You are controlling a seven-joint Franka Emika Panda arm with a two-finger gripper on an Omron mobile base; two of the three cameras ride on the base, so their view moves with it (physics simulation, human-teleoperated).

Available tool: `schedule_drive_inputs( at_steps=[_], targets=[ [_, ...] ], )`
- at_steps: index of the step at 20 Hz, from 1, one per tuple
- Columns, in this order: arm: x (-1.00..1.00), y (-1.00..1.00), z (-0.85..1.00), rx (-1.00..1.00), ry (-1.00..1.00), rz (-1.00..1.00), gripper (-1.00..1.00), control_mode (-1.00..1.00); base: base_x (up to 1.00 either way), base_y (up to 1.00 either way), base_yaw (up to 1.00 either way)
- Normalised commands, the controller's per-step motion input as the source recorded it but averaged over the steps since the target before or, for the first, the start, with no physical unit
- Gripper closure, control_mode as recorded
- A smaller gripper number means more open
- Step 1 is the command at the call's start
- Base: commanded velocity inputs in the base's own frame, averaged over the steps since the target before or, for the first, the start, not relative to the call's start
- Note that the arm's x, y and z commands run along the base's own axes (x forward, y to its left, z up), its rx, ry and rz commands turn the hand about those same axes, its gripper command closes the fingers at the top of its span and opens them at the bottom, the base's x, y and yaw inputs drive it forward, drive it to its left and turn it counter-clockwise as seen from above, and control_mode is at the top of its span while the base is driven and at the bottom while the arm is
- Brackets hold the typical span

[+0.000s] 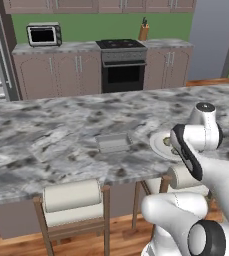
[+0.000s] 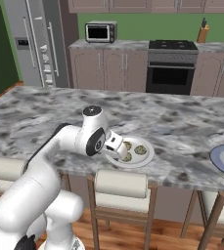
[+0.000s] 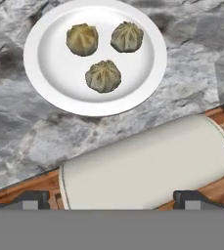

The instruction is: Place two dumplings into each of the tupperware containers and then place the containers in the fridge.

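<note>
The gripper (image 2: 119, 147) hangs spread wide and empty above three dumplings (image 3: 103, 75) on the white plate (image 3: 45, 68); lowered off-centre, it could knock neighbouring dumplings away.

At least 4 dumplings (image 3: 103, 76), 1 white plate (image 3: 45, 73), 1 grey tub (image 1: 113, 143).

We see even, bright rendered light across the marble worktop (image 1: 46, 135); soft shadow rings the white plate (image 3: 45, 88) there, no glare, edges slightly soft and pixelated.
</note>
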Motion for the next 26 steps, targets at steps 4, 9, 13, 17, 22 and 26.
schedule_drive_inputs(
  at_steps=[4, 9, 13, 17, 22, 26],
  targets=[
    [0.54, -0.19, -0.23, -0.02, 0.0, -0.01, -1.0, -1.0, 0.0, 0.0, 0.0],
    [0.43, -0.05, -0.25, -0.02, 0.03, -0.01, -1.0, -1.0, 0.0, 0.0, 0.0],
    [0.36, -0.04, -0.32, -0.01, 0.04, 0.0, -1.0, -1.0, 0.0, 0.0, 0.0],
    [0.28, -0.14, -0.34, 0.0, 0.01, -0.03, -1.0, -1.0, 0.0, 0.0, 0.0],
    [0.24, -0.08, -0.28, 0.0, 0.02, -0.06, -1.0, -1.0, 0.0, 0.0, 0.0],
    [0.28, -0.01, -0.32, 0.0, 0.03, -0.07, -1.0, -1.0, 0.0, 0.0, 0.0]
  ],
)
